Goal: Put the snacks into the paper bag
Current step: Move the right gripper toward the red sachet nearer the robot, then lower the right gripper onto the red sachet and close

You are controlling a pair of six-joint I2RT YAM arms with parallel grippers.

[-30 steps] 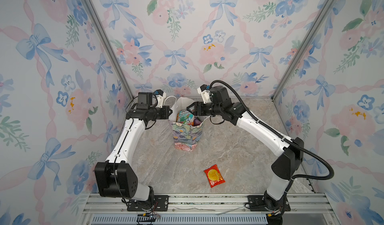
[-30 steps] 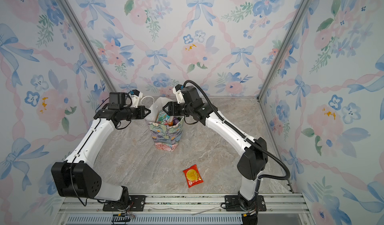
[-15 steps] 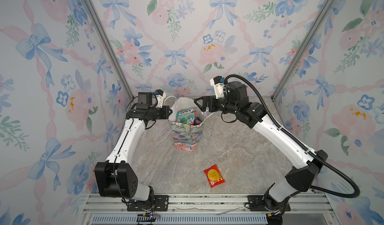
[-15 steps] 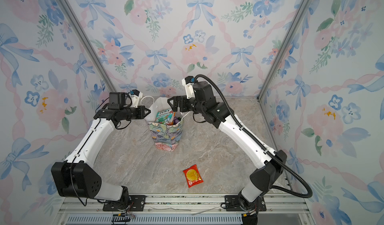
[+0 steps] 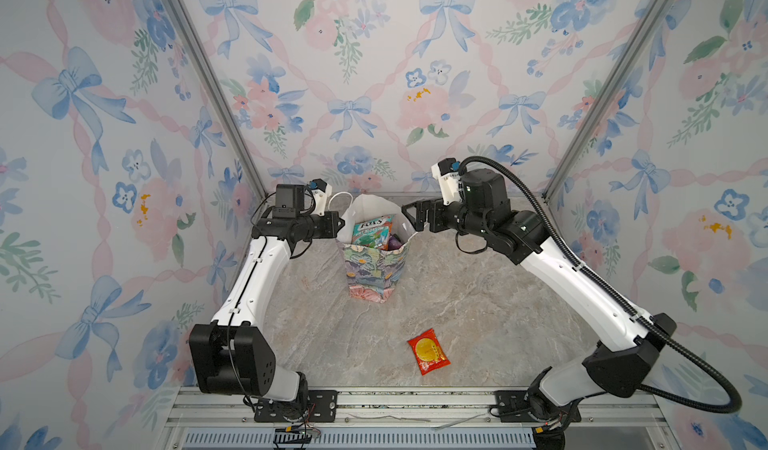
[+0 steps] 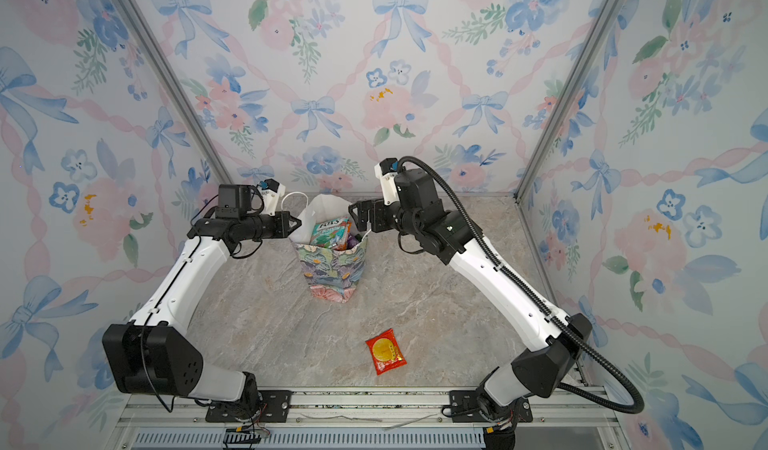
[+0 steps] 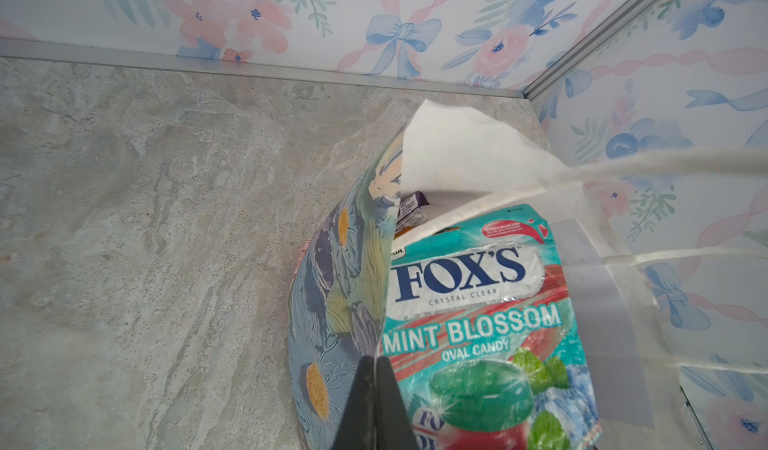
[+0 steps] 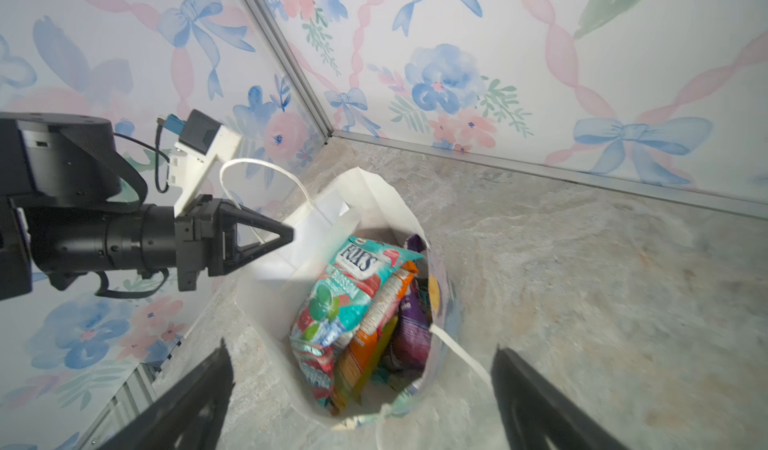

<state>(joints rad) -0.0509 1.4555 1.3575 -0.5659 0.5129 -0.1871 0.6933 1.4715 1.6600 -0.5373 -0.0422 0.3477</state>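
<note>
left gripper (image 5: 340, 222) clamped on paper bag (image 5: 374, 273) rim, right gripper (image 5: 409, 221) apart, snacks (image 5: 371, 232) inside plainly visible, red packet (image 5: 428, 351) near table (image 5: 498, 302) front edge

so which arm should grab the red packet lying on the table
Right, probably. The right gripper is open and empty beside the paper bag, and the red packet lies toward that arm's side. The left gripper is shut on the bag's rim.
</note>
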